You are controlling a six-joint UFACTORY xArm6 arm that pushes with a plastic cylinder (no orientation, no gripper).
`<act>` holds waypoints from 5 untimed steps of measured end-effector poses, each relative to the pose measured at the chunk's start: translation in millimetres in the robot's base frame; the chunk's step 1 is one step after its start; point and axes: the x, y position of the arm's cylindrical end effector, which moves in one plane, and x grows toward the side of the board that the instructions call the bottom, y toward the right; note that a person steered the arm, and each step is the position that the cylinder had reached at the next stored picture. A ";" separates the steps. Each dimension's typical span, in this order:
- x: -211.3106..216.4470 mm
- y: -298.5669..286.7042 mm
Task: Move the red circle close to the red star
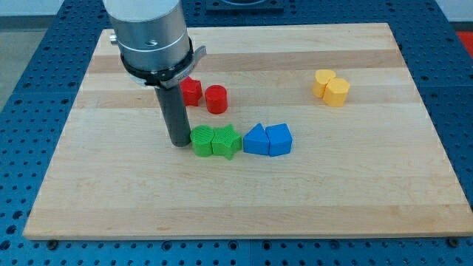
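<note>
Just to the view's right of my tip point(179, 142) sits a green block point(202, 140), close enough that it looks to be touching; its shape is a cylinder. A green star point(227, 140) presses against that block's far side. Farther to the view's right along the same line lie a blue triangle point(256, 140) and a second blue block point(278, 139), touching each other. Well away from my tip, toward the view's upper right, two yellow blocks point(323, 82) point(337, 91) stand side by side. All rest on a wooden board point(369, 192), which lies on a blue perforated table point(458, 89).
</note>
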 end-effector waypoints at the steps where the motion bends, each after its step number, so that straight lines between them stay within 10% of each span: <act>1: -8.6 -9.9; 5: -51.2 46.5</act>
